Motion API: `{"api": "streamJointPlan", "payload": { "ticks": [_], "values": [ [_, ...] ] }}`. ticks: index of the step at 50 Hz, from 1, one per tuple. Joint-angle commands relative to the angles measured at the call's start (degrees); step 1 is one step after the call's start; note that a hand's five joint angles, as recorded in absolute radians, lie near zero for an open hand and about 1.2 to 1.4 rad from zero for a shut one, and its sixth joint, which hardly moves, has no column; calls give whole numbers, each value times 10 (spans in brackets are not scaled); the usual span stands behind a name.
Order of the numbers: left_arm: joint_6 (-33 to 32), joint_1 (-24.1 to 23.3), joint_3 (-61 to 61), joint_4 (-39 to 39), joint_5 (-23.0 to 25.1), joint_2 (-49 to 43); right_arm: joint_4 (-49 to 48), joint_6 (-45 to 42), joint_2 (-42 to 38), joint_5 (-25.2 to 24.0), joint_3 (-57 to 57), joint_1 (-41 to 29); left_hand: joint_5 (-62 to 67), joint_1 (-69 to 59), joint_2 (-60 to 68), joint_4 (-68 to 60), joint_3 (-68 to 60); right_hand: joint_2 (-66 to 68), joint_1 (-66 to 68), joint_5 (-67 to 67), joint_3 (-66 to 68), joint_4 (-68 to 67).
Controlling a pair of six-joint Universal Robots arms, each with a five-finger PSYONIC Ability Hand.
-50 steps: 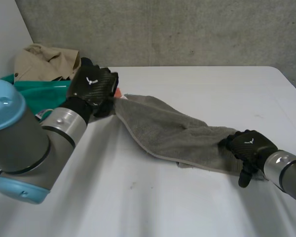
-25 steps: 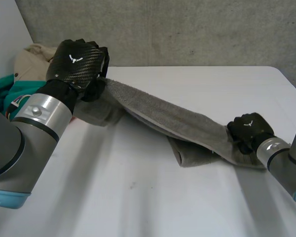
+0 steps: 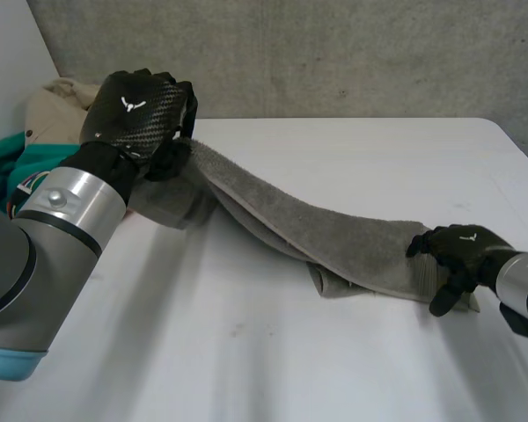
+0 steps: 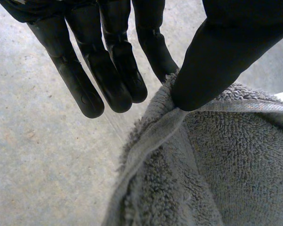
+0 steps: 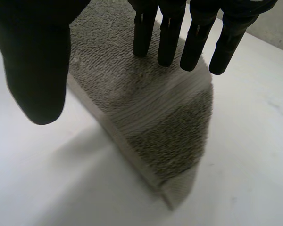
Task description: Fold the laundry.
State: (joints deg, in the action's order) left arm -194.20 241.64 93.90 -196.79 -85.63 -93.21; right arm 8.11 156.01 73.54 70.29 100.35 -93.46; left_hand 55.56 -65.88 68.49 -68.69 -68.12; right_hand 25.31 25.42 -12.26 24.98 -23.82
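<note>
Pinches towel (image 3: 334, 233) edge between thumb and finger of raised left hand (image 3: 141, 119). Holds right hand (image 3: 462, 251) spread, fingers straight, over other end lying on worktop (image 3: 246, 352). Looks early: towel only partly folded, and left to do too, teal and beige clothes (image 3: 4, 167) behind.

White table (image 3: 334, 369), matte, under a concrete wall. Grey towel (image 3: 334, 233): right end and folded middle lie flat on the tabletop, left end raised off it. Far left corner: teal garment (image 3: 0, 163) with beige garment (image 3: 53, 101) behind it.
</note>
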Motion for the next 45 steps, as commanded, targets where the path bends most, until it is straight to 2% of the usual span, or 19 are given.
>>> {"api": "streamJointPlan", "payload": {
  "ticks": [1,10,19,28,29,31,33,34,37,41,42,45],
  "values": [
    [5,-5,-13,1,-1,0,-95,53,-1,2,66,-3,144,-141,115,-113,-119,-4,-5,-26,-1,-11],
    [5,-8,-24,0,-1,-3,-125,48,-12,-2,55,-4,144,-141,115,-113,-119,-4,-5,-26,-1,-11],
    [5,-7,-35,0,-1,-9,-149,-50,-57,5,26,0,144,-141,115,-113,-119,4,3,-35,7,-19],
    [5,-6,-44,-2,-2,-22,-148,-80,-117,7,-25,-5,144,-141,115,-113,-119,49,48,-80,53,-64],
    [5,-6,-47,-1,-2,-25,-148,-80,-121,6,-30,-5,144,-141,115,-113,-119,73,72,-103,76,-88],
    [5,-5,-49,-1,-2,-27,-149,-80,-128,6,-43,-6,144,-141,115,-113,-119,244,243,-274,247,-259],
    [4,-4,-50,-1,-2,-29,-149,-80,-132,7,-54,-6,144,-141,115,-113,-119,492,491,-523,496,-507],
    [4,-3,-50,-1,-2,-29,-149,-80,-130,12,-66,-7,144,-141,115,-113,-119,546,545,-577,550,-561],
    [3,0,-50,2,0,-29,-150,-78,-125,24,-72,-8,144,-141,115,-113,-119,547,546,-577,550,-562],
    [-2,2,-43,16,1,-22,-136,-76,-26,38,-82,-2,144,-141,115,-113,-119,547,546,-577,550,-562],
    [-2,3,-43,21,1,-21,-116,-80,24,39,-86,-4,144,-141,115,-113,-119,547,546,-577,550,-562],
    [-3,8,-42,56,1,-19,-60,-84,96,34,-106,0,144,-141,115,-113,-119,547,546,-577,550,-562]
  ]
}}
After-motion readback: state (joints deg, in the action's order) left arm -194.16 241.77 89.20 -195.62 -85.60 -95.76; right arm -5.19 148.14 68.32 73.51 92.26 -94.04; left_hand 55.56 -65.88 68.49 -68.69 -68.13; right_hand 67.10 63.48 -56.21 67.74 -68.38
